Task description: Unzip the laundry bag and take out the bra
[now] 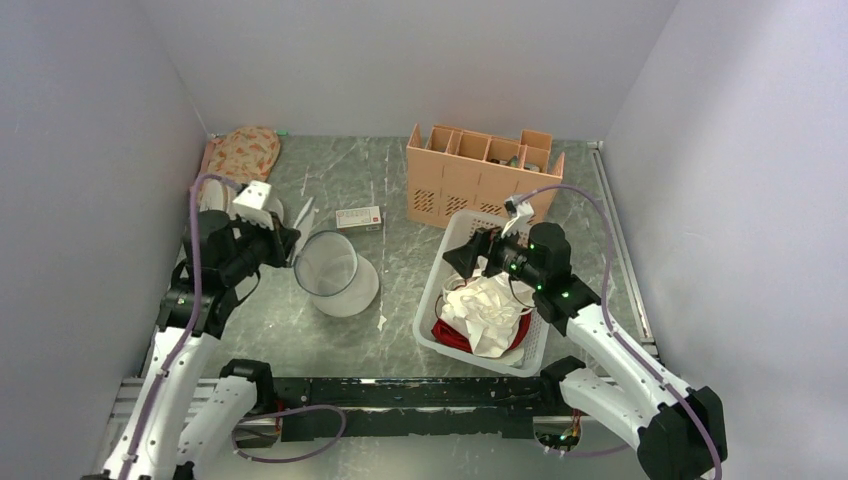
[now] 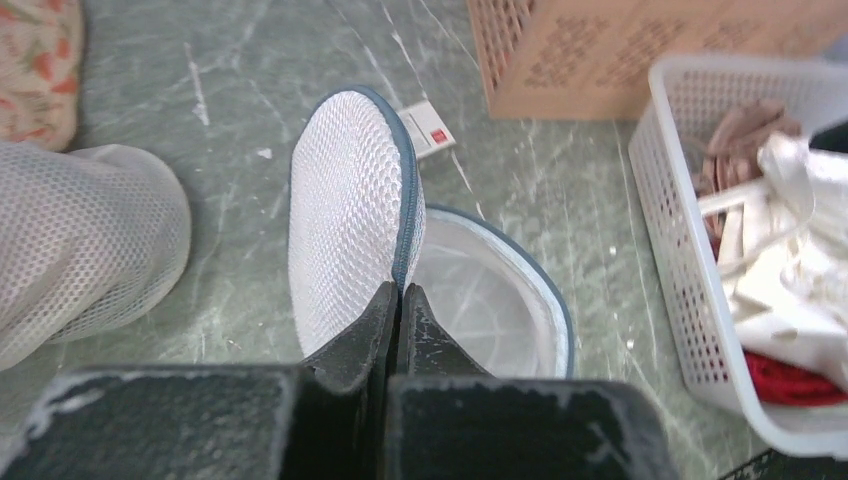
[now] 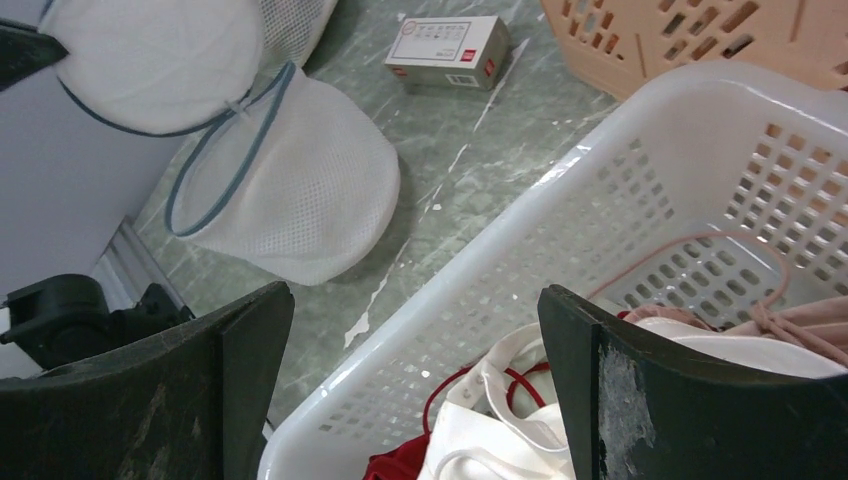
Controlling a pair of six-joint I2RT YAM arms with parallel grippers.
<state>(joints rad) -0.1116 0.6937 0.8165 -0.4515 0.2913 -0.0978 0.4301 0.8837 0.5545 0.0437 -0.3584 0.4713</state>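
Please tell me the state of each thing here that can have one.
laundry bag: unzipped, lid lifted open
left claw: shut on the laundry bag's lid
right claw: open, holding nothing, over the basket
bra: lying in the basket, atop a red garment

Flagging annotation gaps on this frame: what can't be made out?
- Laundry bag interior: left wrist view, near part behind the left pincer, shut on its flap.
- Box print: too small, top and right wrist views.
- Red garment: top view, mostly under the white garment.
- White garment: crumpled, cups not visible in any view.
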